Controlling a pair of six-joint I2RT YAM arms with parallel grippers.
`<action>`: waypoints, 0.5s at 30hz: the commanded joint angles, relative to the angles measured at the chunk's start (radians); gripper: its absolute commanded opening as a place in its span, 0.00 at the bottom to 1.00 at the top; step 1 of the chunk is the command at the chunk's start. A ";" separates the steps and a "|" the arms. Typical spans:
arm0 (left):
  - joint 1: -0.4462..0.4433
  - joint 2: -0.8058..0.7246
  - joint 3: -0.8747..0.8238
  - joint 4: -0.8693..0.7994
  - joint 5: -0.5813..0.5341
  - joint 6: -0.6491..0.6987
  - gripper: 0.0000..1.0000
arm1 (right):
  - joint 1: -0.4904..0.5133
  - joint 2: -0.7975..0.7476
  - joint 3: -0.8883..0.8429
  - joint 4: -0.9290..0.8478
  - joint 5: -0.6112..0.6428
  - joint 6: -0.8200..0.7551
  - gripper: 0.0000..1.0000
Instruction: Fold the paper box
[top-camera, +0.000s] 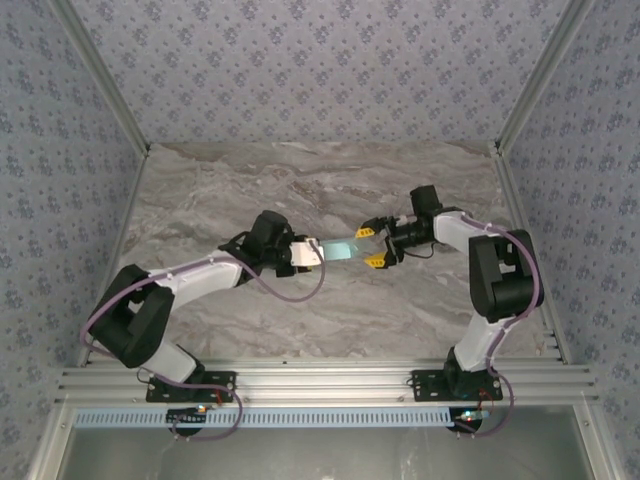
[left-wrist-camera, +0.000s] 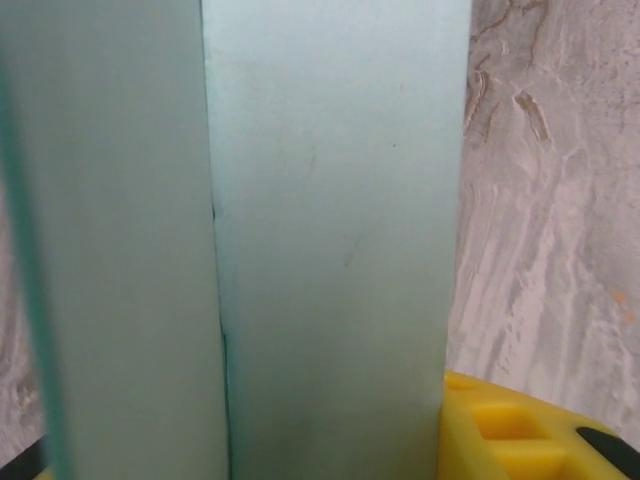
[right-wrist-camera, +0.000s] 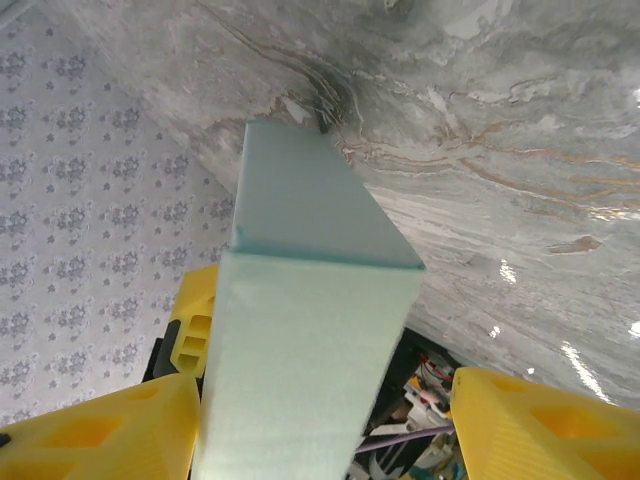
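Observation:
The paper box (top-camera: 342, 249) is a pale mint folded card tube, held level above the table's middle between both arms. My left gripper (top-camera: 312, 252) is shut on its left end. In the left wrist view the paper box (left-wrist-camera: 330, 250) runs up the frame, with one yellow fingertip (left-wrist-camera: 500, 430) pressed against its right edge. My right gripper (top-camera: 372, 247) stands open around the right end. In the right wrist view the paper box (right-wrist-camera: 300, 350) passes between my yellow fingers; the right fingertip (right-wrist-camera: 540, 420) is well clear of it, and the left fingertip (right-wrist-camera: 100, 430) is right beside it.
The marble table top (top-camera: 320, 180) spreads under both arms. Patterned walls close the left, right and back sides. An aluminium rail (top-camera: 320, 385) carrying the arm bases runs along the near edge.

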 joint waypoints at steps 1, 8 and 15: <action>0.010 -0.049 0.090 -0.258 0.024 -0.036 0.41 | -0.023 -0.062 0.032 -0.114 0.080 -0.070 0.69; 0.011 0.040 0.303 -0.655 0.074 -0.078 0.43 | -0.068 -0.256 0.032 -0.144 0.360 -0.219 0.68; 0.022 0.195 0.502 -0.900 0.128 -0.095 0.44 | -0.036 -0.298 0.013 -0.086 0.459 -0.386 0.67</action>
